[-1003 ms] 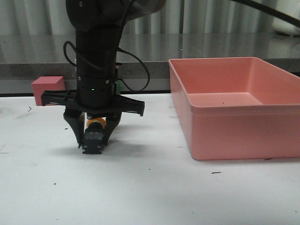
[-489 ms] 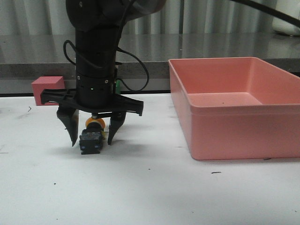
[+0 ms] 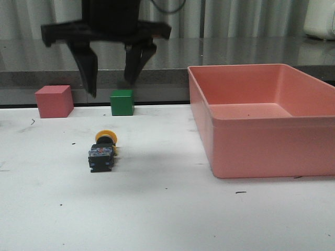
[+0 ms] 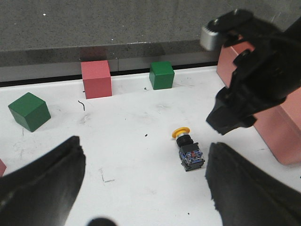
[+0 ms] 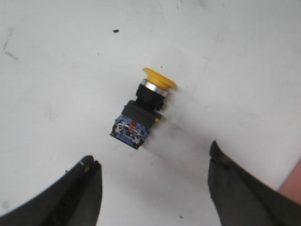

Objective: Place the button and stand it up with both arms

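Tabletop (image 3: pixel 167 219): white, carries all items.
Pink bin (image 3: pixel 314 151): appears empty.
Right end effector (image 3: pixel 111 68): raised above the button, fingers apart, holding nothing.
Left end effector (image 4: pixel 146 188): fingers apart, empty.
Button (image 3: pixel 102 152): placed on the tabletop near the bin, lying on its side, yellow cap away from the camera. Placing judged done; standing upright remains.

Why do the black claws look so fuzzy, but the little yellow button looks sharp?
In both wrist views the end effector fingers sit close to the lens, so they blur, while the button stays crisp. In the front view the raised end effector looks slightly smeared; a soft shadow lies beside the button.
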`<state>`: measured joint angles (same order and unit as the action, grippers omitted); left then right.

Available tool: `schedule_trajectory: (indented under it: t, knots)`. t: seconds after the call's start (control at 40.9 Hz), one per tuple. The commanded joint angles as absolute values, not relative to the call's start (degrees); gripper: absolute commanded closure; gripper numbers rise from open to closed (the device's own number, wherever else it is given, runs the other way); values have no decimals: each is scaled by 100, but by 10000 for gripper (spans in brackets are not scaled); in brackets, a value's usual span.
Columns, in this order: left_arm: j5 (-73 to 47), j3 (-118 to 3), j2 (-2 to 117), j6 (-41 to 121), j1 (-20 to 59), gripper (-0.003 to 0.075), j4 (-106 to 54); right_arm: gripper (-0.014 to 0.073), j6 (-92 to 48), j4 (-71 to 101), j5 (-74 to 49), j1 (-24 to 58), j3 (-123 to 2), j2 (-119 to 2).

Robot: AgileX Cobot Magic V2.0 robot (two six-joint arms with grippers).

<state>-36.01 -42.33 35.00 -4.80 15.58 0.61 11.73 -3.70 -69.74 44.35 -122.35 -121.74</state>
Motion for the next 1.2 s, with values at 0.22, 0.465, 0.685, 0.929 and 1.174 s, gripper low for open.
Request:
schedule_trajectory:
  t: [0.22,0.465,0.685,0.929,1.174]
  knots:
    - [-3185,-4414,3539,-542,1608,209,62,97,-153,-259,-7087,4422,-12401,-10746]
    - [-3185,-4414,3539,-542,1608,209,62,97,-263,-187,-6553,4420,-11383,-9737]
    - [-3185,-4414,3539,-542,1608,209,62,97,-275,-187,-5222,4256,-9170,-8377]
    - [-3185,-4414,3539,-542,1608,209,62,97,-275,-187,-4728,4131,-7460,-6922]
    - [-3185,-4414,3539,-542,1608,209,62,97,-275,-187,-4686,4131,-6484,-5718]
